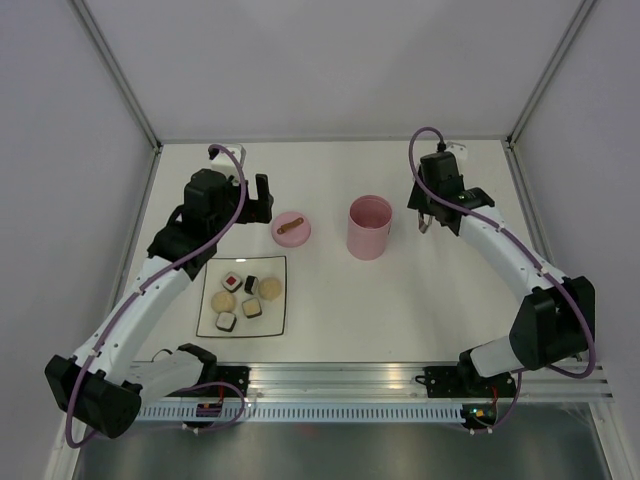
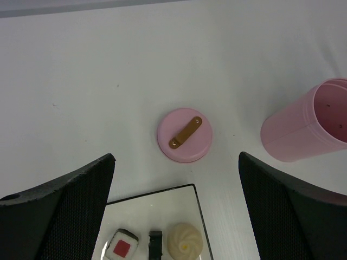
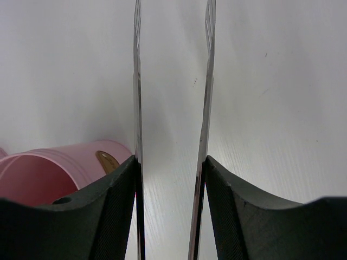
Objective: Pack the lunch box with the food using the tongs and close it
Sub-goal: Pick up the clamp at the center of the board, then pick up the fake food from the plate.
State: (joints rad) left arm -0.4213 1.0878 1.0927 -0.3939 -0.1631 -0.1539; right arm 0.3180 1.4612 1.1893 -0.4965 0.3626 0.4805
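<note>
left claw (image 2: 176,156) wide, empty | right claw (image 3: 171,162) clamped on tongs (image 3: 136,108) | lid (image 2: 184,135) flat near plate (image 1: 212,300), apart from lunch box (image 1: 369,227)

Left arm (image 1: 150,290): base at the near left edge of the worktop (image 1: 400,300), elbow folded low beside the base, forearm reaching away and inward. Left end effector (image 1: 262,198): carried above the worktop, pointing to the robot's right, its fingers (image 2: 65,206) spread fully wide with nothing between them. Right arm (image 1: 515,255): base at the near right, elbow thrown out to the right, forearm running back and inward. Right end effector (image 3: 171,162): angled downward, both pads (image 3: 108,216) pressed on the outer sides of the tongs (image 3: 136,81), gripping the two slim arms with a gap left between them.
</note>
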